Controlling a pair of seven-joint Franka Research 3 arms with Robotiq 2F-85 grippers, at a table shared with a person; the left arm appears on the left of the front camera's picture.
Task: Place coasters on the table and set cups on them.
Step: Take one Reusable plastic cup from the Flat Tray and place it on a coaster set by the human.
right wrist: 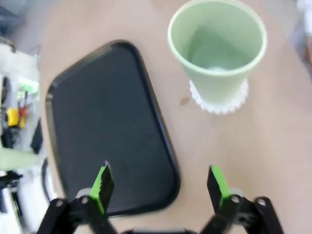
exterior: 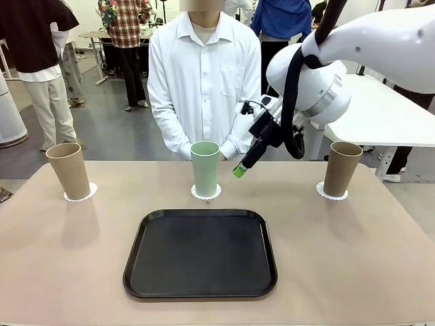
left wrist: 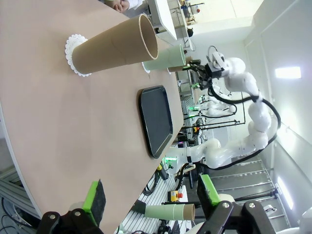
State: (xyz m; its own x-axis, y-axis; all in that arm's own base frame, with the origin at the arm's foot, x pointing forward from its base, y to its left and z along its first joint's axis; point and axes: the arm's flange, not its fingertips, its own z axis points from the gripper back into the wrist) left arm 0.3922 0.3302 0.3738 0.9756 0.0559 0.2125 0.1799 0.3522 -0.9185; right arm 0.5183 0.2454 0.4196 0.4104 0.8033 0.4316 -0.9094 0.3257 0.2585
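Observation:
Three cups stand upright on the table (exterior: 360,265), each on a lacy white coaster. A tan cup (exterior: 68,170) is at the left on its coaster (exterior: 81,193). The mint green cup (exterior: 205,168) is in the middle on a coaster (exterior: 206,194), and another tan cup (exterior: 342,168) is at the right on a coaster (exterior: 331,193). My right gripper (exterior: 241,168) hovers open just right of the green cup (right wrist: 217,48), apart from it. In its wrist view the right gripper (right wrist: 160,187) holds nothing. My left gripper (left wrist: 152,195) is open and empty, well back from the left tan cup (left wrist: 117,46).
A black tray (exterior: 200,252) lies empty at the table's front middle. A person in a white shirt (exterior: 204,75) stands at the far edge behind the green cup. A white-topped table (exterior: 387,115) stands behind at the right.

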